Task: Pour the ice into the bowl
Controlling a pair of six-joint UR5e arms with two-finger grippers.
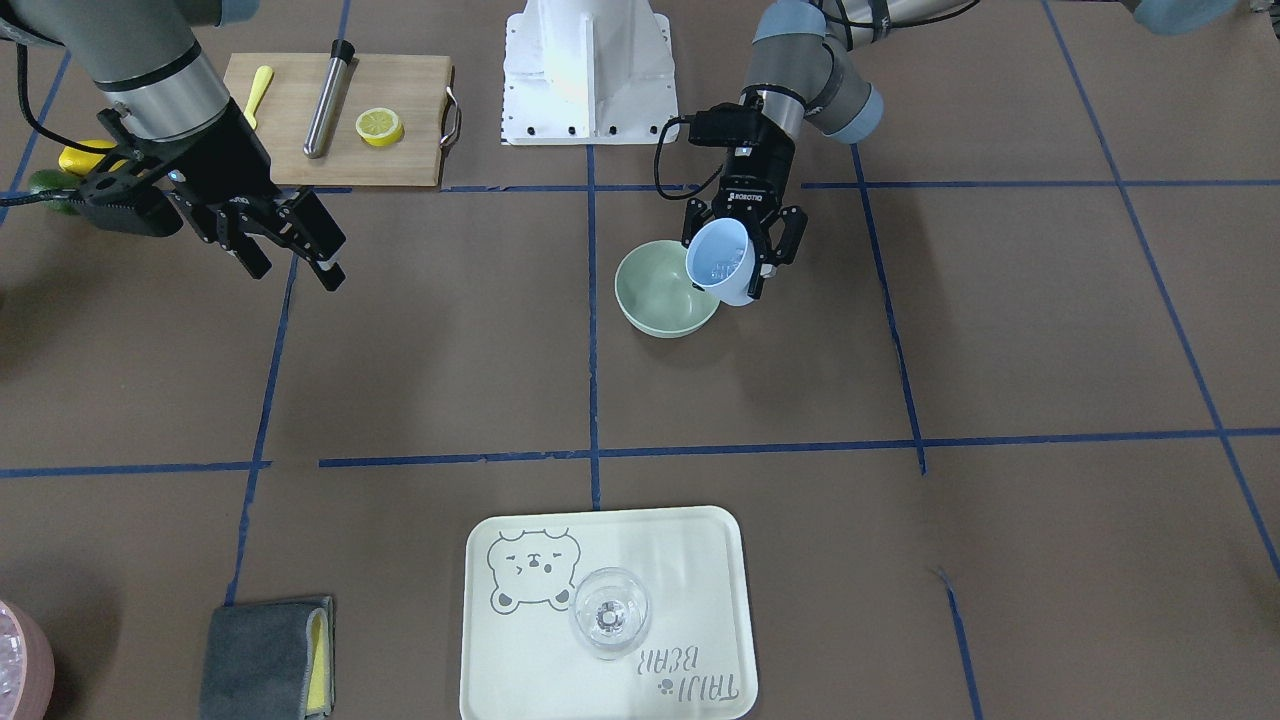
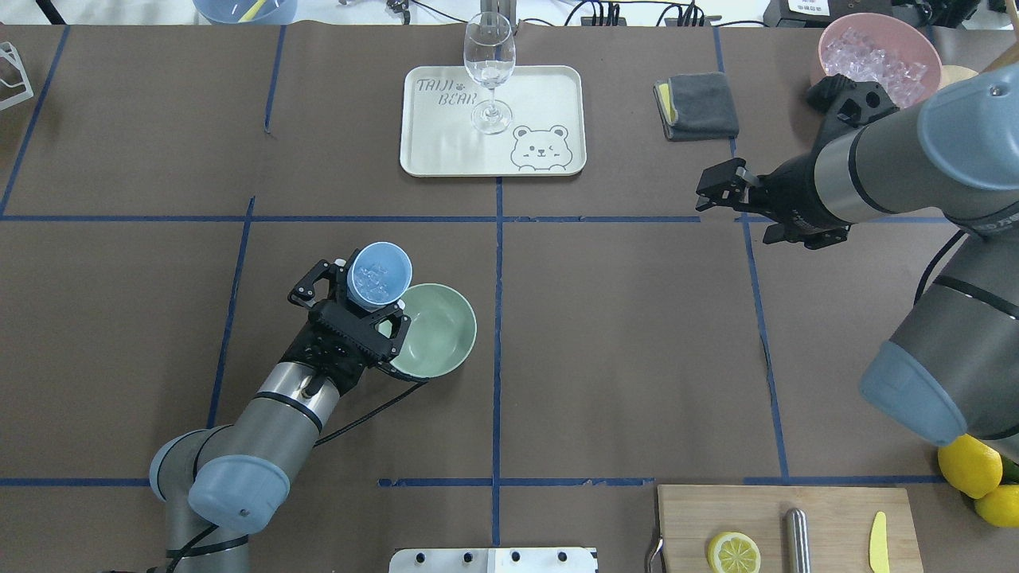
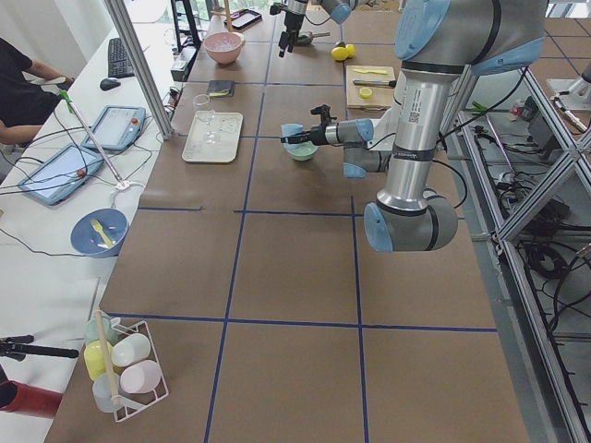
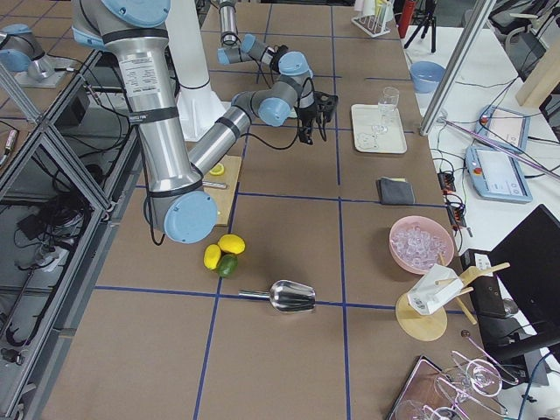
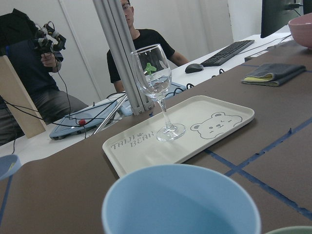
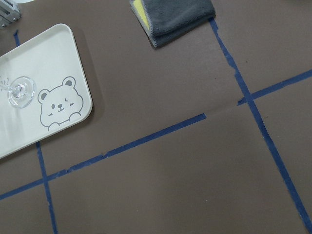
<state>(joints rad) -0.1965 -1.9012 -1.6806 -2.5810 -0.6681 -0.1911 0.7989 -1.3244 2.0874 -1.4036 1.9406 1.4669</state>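
Note:
My left gripper (image 2: 362, 298) is shut on a blue cup (image 2: 380, 274) and holds it tilted just above the rim of the mint-green bowl (image 2: 436, 333). Small clear ice cubes (image 2: 372, 280) lie inside the cup; they also show in the front view (image 1: 722, 268). The bowl (image 1: 660, 295) looks empty inside. In the left wrist view the cup's rim (image 5: 180, 195) fills the bottom, with a sliver of the bowl (image 5: 292, 230) at the corner. My right gripper (image 2: 716, 191) is open and empty, hovering far to the right; it also shows in the front view (image 1: 298, 272).
A cream bear tray (image 2: 549, 87) with a wine glass (image 2: 489, 68) stands beyond the bowl. A grey cloth (image 2: 699, 105) and a pink tub (image 2: 836, 32) of ice sit far right. A cutting board (image 2: 828, 509) with lemon half, steel rod and knife is near the right arm's base.

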